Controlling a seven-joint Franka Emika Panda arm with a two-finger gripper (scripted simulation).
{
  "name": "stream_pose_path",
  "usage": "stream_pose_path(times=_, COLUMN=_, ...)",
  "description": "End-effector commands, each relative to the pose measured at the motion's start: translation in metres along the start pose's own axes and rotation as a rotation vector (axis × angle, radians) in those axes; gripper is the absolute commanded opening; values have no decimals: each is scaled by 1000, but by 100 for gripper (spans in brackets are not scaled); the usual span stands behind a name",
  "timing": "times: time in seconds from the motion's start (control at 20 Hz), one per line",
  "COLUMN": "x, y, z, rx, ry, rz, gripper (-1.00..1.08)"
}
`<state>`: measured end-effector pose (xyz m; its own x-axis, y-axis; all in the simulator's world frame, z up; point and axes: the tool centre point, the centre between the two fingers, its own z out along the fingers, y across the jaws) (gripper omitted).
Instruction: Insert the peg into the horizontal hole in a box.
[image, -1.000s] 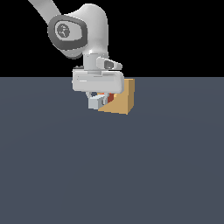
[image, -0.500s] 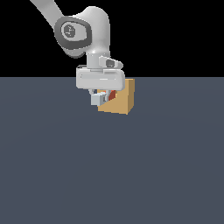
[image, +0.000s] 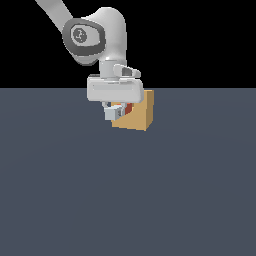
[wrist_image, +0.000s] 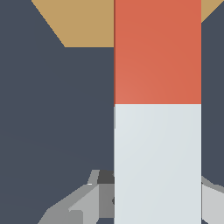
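Note:
My gripper (image: 116, 107) is shut on the peg (image: 113, 113) and holds it level just above the floor. The peg's white end points to the exterior view's left, and its red-orange half (image: 128, 108) reaches to the tan box (image: 138, 116). The hole is hidden behind the peg and my hand. In the wrist view the peg (wrist_image: 157, 131) runs straight away from my gripper (wrist_image: 153, 194), white half near, red half far, with its far end over the box (wrist_image: 83, 22). Grey fingers (wrist_image: 78, 205) show on either side of the white half.
The box stands on a flat dark grey-blue floor (image: 128, 200). The white arm (image: 95, 37) comes down from the upper part of the exterior view's left side.
My gripper with the peg has shifted slightly toward the exterior view's right and a little up, closer to the box. It has barely moved in the last half second.

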<state>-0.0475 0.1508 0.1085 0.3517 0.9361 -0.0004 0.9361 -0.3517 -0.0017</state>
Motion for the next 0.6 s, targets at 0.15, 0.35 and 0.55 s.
stream_pose_path(times=0.15, x=5, y=0, z=0, rx=0, ry=0, rz=0, gripper=-100)
stream_pose_path(times=0.35, x=20, y=0, z=-1, rx=-1, ry=1, rz=0, gripper=-100)
stream_pose_path(times=0.55, x=42, y=-1, z=-1, rx=-1, ry=1, rz=0, gripper=-100)
